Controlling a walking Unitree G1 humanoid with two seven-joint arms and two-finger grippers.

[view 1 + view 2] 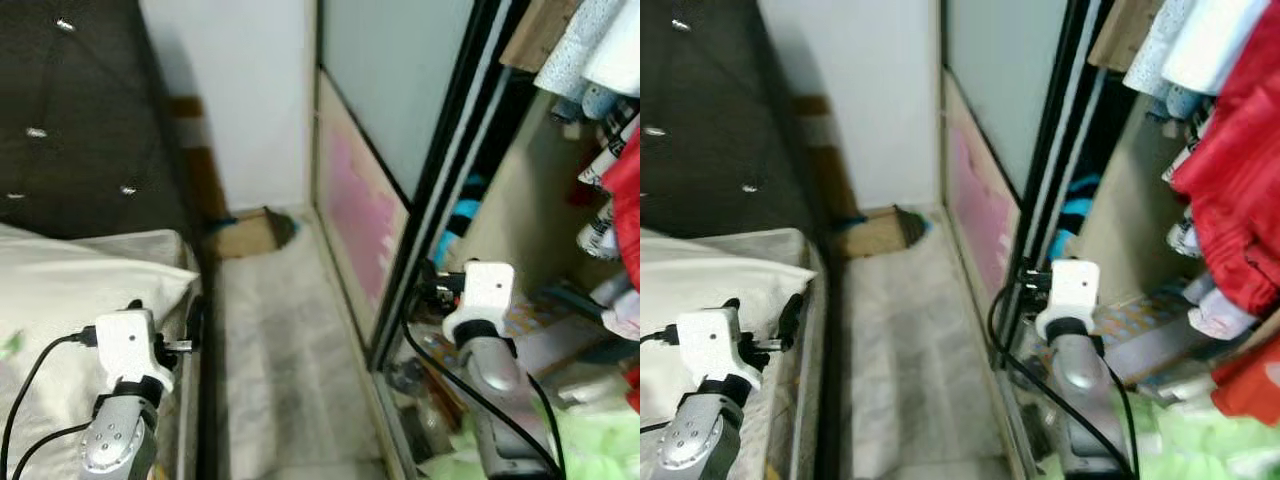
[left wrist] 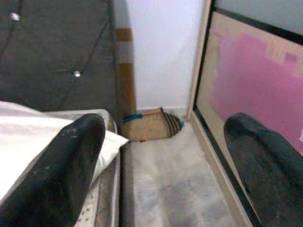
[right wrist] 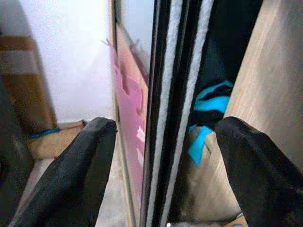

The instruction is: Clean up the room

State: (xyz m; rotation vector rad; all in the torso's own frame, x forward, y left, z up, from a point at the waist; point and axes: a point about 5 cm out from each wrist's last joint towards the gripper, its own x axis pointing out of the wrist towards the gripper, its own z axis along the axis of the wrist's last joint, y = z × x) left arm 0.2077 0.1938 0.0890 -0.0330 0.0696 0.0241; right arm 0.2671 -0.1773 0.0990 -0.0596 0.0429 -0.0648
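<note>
We stand in the gap between bed and wardrobe, both claws wide open and empty.

Head views: our left claw (image 1: 190,335) hovers over the bed (image 1: 60,290) edge, our right claw (image 1: 432,285) at the sliding door (image 1: 360,200), red clothing (image 1: 1230,200) hanging inside. Left wrist view: a brown woven item (image 2: 151,125) lies on the floor (image 2: 170,184) by the wall. Right wrist view: the fingers (image 3: 71,175) straddle the door frame (image 3: 175,109), turquoise-and-black fabric (image 3: 208,109) beyond.

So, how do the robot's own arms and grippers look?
Both arms are silver metal, each with a white boxy wrist block and black cables looping down. The left gripper and right gripper each have two long black fingers with rounded tips.
</note>
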